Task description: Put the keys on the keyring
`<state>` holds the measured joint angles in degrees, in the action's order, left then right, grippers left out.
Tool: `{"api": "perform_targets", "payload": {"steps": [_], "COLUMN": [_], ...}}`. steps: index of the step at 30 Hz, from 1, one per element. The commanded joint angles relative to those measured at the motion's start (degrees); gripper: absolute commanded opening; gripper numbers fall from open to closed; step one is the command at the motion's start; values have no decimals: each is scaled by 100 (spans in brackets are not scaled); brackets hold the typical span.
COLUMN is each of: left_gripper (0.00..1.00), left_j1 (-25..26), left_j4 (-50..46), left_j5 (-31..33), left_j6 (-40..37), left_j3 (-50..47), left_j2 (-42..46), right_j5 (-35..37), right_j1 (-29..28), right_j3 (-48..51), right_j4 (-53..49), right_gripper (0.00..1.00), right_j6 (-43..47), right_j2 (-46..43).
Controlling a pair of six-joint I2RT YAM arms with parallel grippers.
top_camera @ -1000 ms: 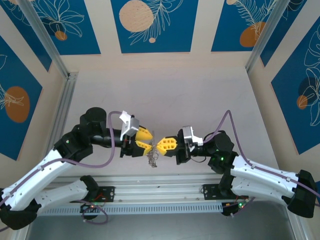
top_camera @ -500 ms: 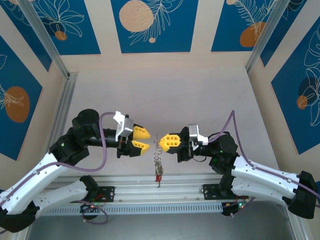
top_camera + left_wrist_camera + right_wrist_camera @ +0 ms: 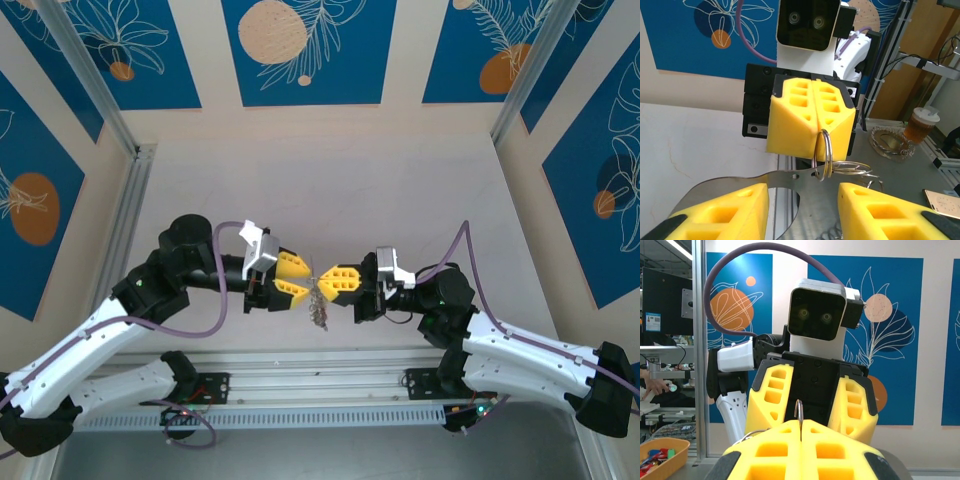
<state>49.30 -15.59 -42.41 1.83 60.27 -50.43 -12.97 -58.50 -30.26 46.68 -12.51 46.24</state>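
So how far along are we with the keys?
Done: the right gripper is shut on the keyring, with keys hanging below it. In hand: the open left gripper sits beside the keyring. Remaining: can't tell if every key is threaded.

The keyring (image 3: 825, 152) is a thin silvery wire loop. It stands upright and nearly edge-on in the left wrist view, its upper arc pinched between the closed pads of the right pincer (image 3: 815, 134). In the right wrist view only its top shows, a narrow sliver poking up above those pads.

The keys (image 3: 318, 310) hang below it as a small silvery bunch (too small from above to tell any tag colours). One of them, flat and silvery with a small hole, meets the loop's bottom and runs toward the left edge of the left wrist view. A few smaller rings (image 3: 852, 167) fan out on the other side.
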Motion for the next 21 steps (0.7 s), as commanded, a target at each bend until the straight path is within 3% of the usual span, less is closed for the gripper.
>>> {"api": "perform_targets", "payload": {"steps": [1,15,21], "left_gripper": [41,39,25], "left_j1": [72,115,150], "left_j4": [125,17,-63], "left_j5": [-85,-74,43], "left_j6": [-106,-166,-201], "left_j3": [138,331,316], "left_j2": [33,37,-9], "right_j5": [207,267,261], "right_j1": [-30,-34,-39], "right_j3": [-35,-11,-13], "right_j4": [209,140,171], "right_gripper": [0,0,0], "right_j6": [-49,-53,-84], "right_j2": [-36,-19,-10]}}
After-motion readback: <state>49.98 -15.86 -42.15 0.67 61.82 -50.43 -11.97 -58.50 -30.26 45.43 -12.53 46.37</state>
